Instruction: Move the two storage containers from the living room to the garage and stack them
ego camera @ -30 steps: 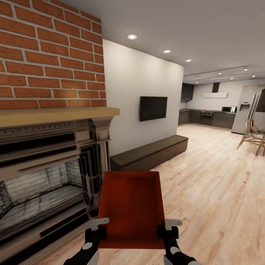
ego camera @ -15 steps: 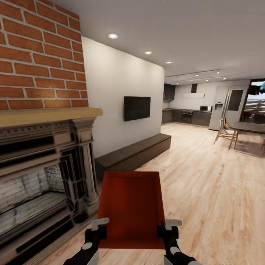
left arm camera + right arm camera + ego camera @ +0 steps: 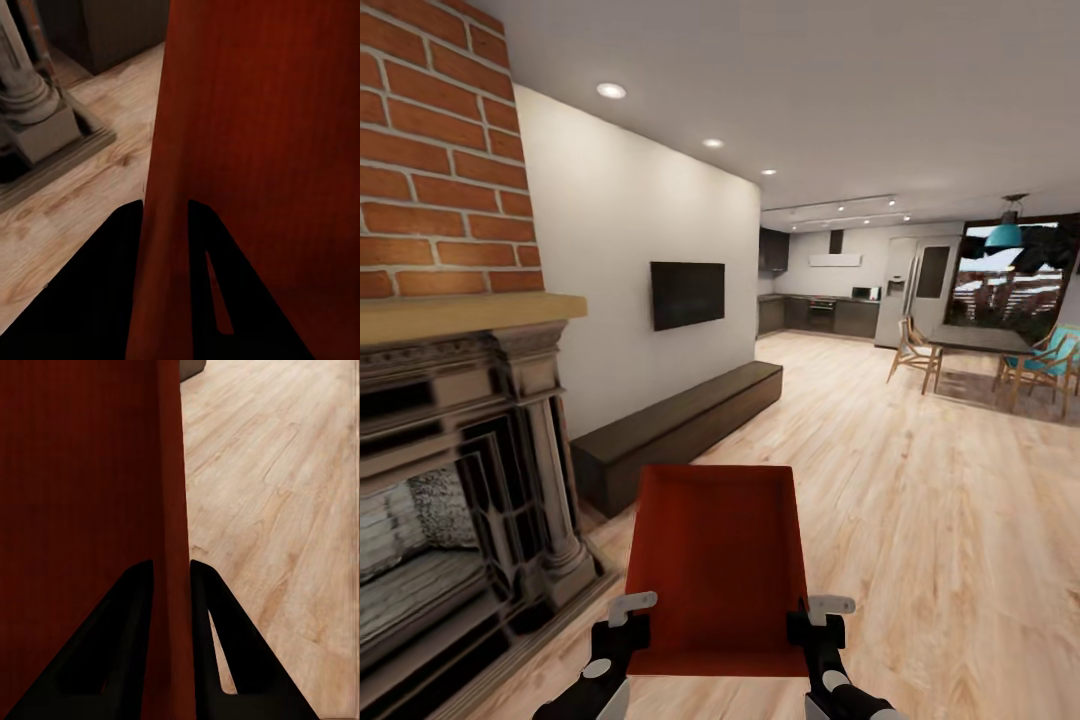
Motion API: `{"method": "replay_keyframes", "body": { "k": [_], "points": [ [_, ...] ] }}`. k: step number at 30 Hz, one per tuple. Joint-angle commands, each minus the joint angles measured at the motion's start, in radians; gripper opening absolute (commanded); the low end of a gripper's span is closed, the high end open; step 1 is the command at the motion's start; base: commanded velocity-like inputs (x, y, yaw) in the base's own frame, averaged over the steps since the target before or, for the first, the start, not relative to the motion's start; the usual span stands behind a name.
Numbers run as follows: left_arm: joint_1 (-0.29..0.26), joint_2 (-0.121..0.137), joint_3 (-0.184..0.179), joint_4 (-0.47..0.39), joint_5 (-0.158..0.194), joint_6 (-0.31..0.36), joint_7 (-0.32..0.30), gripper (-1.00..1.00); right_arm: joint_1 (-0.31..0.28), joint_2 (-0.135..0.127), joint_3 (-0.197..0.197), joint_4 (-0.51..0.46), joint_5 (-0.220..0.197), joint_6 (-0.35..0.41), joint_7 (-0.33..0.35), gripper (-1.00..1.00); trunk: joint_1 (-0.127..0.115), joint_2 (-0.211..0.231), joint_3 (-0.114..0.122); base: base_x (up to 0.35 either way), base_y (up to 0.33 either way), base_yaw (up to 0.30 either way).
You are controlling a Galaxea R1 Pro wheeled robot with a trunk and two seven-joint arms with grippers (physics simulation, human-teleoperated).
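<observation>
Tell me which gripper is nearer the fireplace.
Left. The left gripper clamps the storage container's wall on the side facing the fireplace, whose column base lies just beyond it. The right gripper clamps the opposite wall, over open wood floor.

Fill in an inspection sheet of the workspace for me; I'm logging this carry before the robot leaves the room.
Surface: light wood-plank floor, living room.
Job's things: one orange-red storage container carried in front of the robot, off the floor; a second container: nothing seen.
Clutter: nothing seen on the floor ahead.
Grippers: left pincer shut on the container's left wall; right pincer shut on its right wall, one finger on each side of the wall.
Cables: nothing seen.
Surroundings: brick fireplace at left, low dark bench, wall television, kitchen and dining table beyond.
</observation>
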Motion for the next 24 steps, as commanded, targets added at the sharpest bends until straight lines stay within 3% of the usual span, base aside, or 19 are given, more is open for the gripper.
{"method": "replay_keyframes", "body": {
  "k": [1, 24],
  "points": [
    [-0.001, 0.001, -0.013, 0.003, 0.016, 0.063, -0.066, -1.00, -0.001, -0.006, 0.054, -0.002, -0.002, -0.010, -0.026, -1.00, 0.000, -0.001, -0.001, 0.105, 0.000, -0.286],
    [-0.001, 0.001, -0.014, 0.003, 0.016, 0.064, -0.066, -1.00, -0.001, -0.006, 0.054, -0.002, -0.002, -0.010, -0.026, -1.00, 0.000, -0.001, -0.001, 0.109, 0.000, -0.286]
  ]
}}
